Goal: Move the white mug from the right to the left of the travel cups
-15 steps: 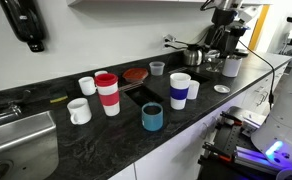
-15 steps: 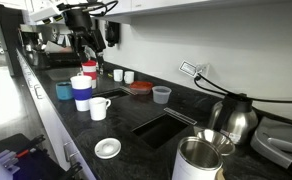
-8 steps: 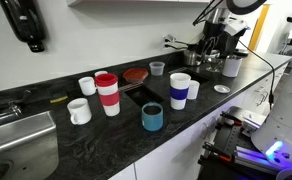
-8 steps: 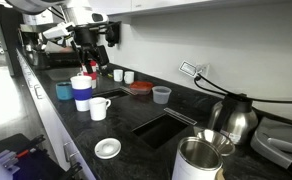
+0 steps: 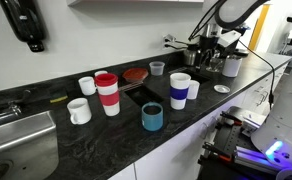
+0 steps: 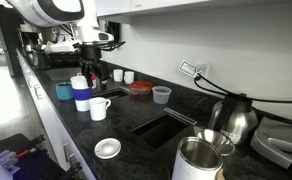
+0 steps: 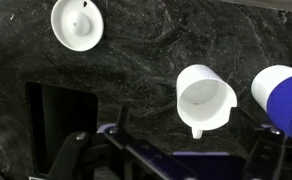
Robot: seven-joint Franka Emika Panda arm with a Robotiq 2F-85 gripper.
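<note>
No word, brand, number or sign can be read in any view. The white mug (image 7: 204, 97), the travel cups (image 5: 108, 93) and the dark countertop (image 5: 91, 142) show only plain surfaces and coloured bands.

My gripper (image 6: 92, 72) — too small and dark in an exterior view to read the jaws; fingertips visible above the wrist view's bottom edge. Blue-banded tumbler (image 7: 284, 95): clipped by right edge. White lid (image 7: 76, 22): top clipped. Steel jug (image 6: 199, 160) — base cut off.
</note>
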